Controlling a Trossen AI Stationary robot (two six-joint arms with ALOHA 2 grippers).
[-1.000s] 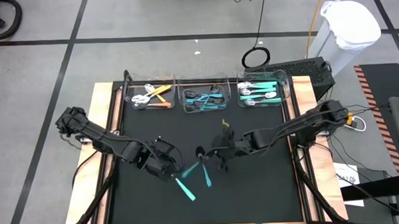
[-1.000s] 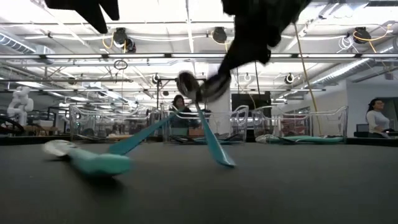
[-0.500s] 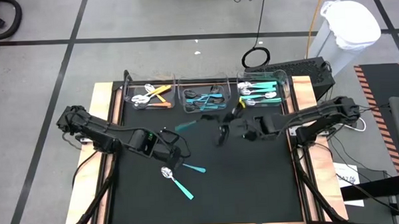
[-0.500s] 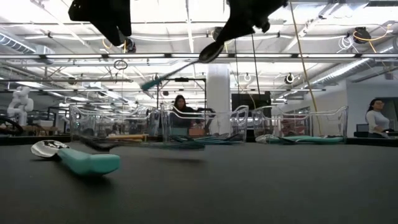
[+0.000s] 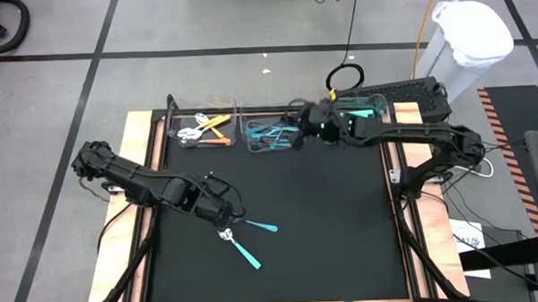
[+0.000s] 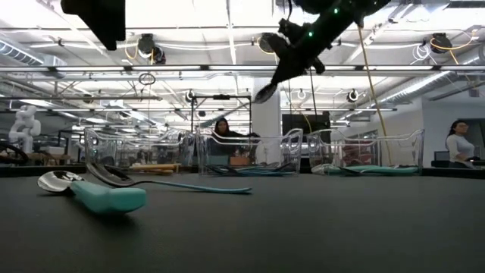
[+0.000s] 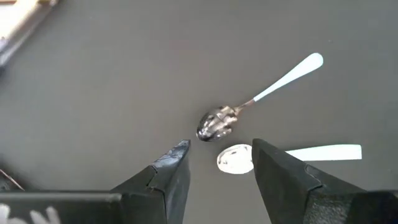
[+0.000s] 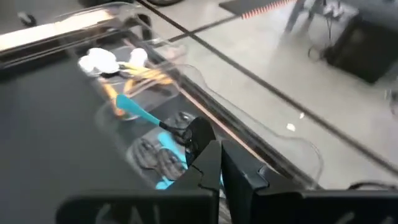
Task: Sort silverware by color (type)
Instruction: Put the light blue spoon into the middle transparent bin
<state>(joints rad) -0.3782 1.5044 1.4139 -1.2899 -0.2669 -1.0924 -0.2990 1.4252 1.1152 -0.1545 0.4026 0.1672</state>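
My right gripper (image 5: 299,127) is over the middle clear bin (image 5: 273,144) at the table's far edge. It is shut on a dark-bowled spoon whose teal handle (image 8: 140,112) sticks out past the fingers. My left gripper (image 5: 221,214) is open and hovers above two spoons that lie flat on the black mat. One is a dark-bowled spoon with a thin teal handle (image 5: 256,228). The other is a silver-bowled spoon with a thick teal handle (image 5: 246,252). In the left wrist view both bowls, the dark one (image 7: 216,123) and the silver one (image 7: 235,158), lie just beyond the open fingers. My right gripper pinches the spoon between its two fingers at the bowl end of the handle (image 8: 176,126). The handle points out beyond the fingertips. The spoon is lifted clear, well above the bin, and shows high in the low view (image 6: 265,92).
Three clear bins stand in a row at the far edge. The left bin (image 5: 203,128) holds orange-handled spoons, the middle one dark-bowled teal spoons, and the right one (image 5: 350,121) silver-bowled teal spoons. Wooden table borders (image 5: 135,174) frame the mat. People stand in the room beyond.
My right gripper has lifted the dark-bowled teal spoon from the middle of the mat and carried it up and toward the far edge, over the middle bin. The thin-handled spoon it left behind now lies flat. My left gripper has stayed near the two spoons.
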